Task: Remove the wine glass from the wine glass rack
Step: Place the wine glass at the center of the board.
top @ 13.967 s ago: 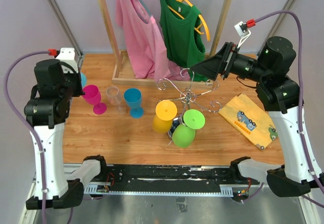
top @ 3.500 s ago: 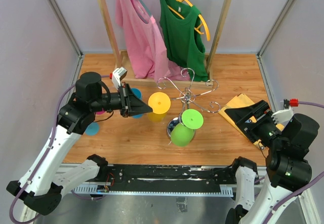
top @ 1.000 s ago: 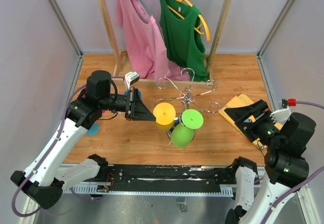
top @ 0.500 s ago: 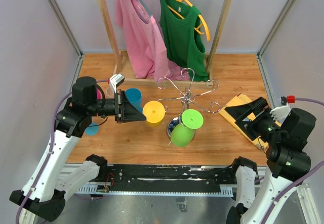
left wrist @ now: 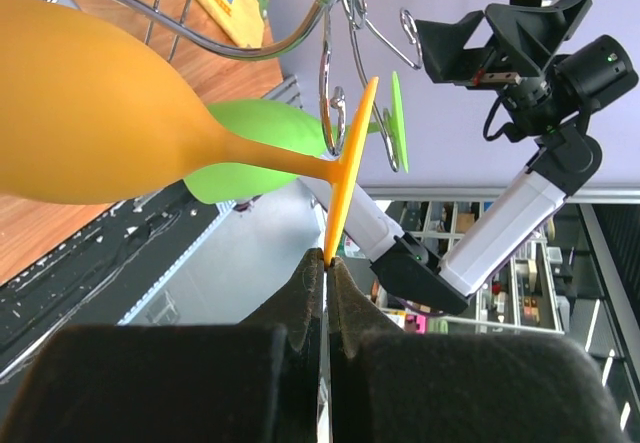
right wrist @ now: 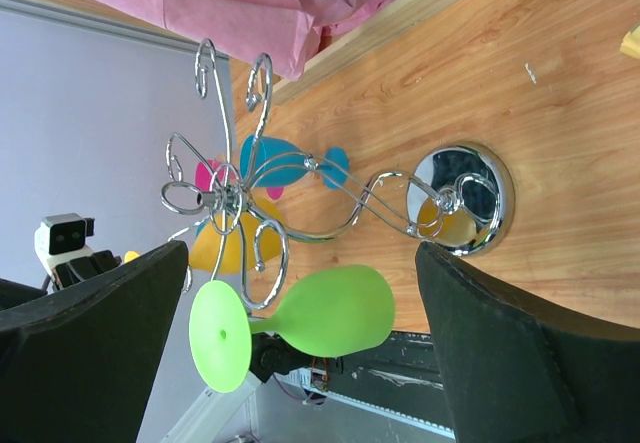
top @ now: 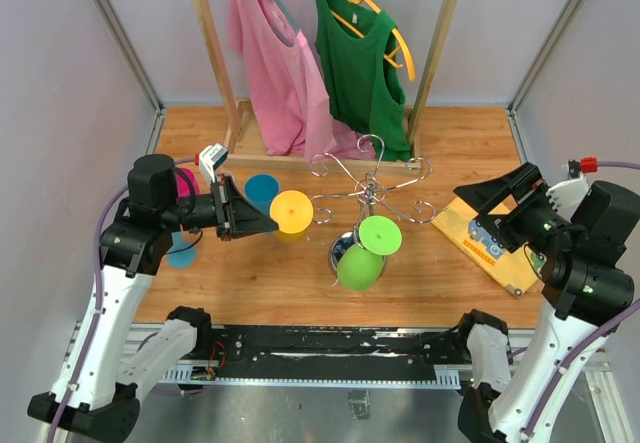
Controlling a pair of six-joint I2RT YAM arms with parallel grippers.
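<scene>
The opaque orange wine glass (left wrist: 100,113) points sideways.

Yellow wine glass (top: 291,212) — carried leftward from the rack (top: 371,193) centre.

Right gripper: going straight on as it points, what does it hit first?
Most likely the green wine glass hanging on the chrome rack: in the wrist view its bowl lies between the fingers of the open right gripper. A rack arm may be nearer; depth is unclear.
</scene>
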